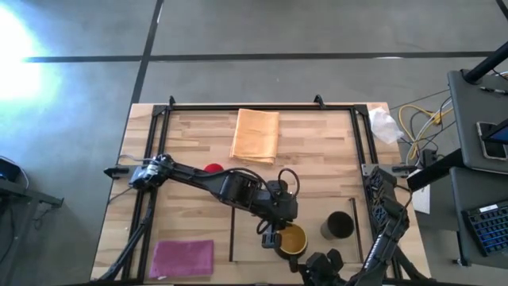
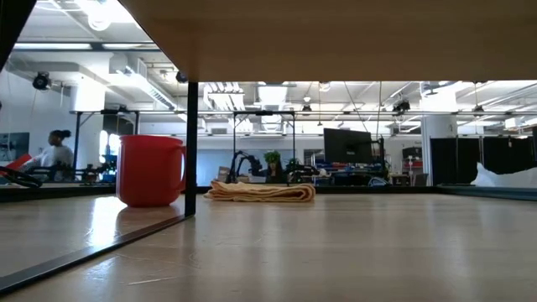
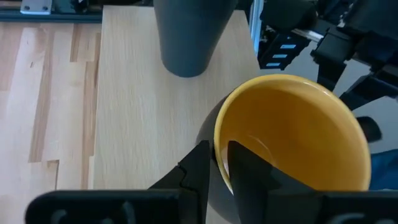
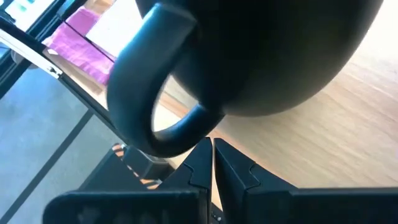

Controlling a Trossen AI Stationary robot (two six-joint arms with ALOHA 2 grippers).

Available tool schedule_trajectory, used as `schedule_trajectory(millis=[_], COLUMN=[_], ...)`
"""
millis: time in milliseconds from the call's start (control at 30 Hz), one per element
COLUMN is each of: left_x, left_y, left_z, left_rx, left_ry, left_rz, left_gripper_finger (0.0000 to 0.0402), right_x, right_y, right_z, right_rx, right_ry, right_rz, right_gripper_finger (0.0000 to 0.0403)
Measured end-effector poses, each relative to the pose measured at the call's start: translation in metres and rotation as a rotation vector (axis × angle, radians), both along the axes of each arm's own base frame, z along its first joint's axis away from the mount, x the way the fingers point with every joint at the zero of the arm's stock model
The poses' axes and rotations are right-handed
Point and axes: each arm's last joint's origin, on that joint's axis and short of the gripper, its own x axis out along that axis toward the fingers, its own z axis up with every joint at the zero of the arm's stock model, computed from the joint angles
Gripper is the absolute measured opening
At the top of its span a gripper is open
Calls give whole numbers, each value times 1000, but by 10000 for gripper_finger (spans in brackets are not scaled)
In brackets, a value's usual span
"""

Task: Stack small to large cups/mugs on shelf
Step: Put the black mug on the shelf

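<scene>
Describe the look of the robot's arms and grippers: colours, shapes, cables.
Both arms are black, built of jointed, blocky segments. The left arm carries a thin black cable looping near its wrist. The left gripper and right gripper each end in two flat, angular dark fingers. No markings are readable.

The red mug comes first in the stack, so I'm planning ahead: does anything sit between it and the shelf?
Yes. In the high view the left arm stretches between the red mug and the shelf, partly covering the mug.

Pale-wood table (image 1: 198, 214) with mugs (image 1: 340, 226), two cloths (image 1: 255, 136).
</scene>
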Motion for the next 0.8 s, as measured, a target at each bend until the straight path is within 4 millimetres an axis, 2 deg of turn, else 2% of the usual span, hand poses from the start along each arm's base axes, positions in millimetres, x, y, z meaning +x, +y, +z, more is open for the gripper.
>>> schedule_trajectory(millis=[800], left_x=[0], left_y=[-1], left_z=[2], left_rx=[-13], left_ry=[-10], left_rz=[-3], left_gripper_finger=[41], right_x=[-3], right_y=[2], right_z=[0], right_rx=[11], right_ry=[18], right_rz=[9], right_gripper_finger=[9])
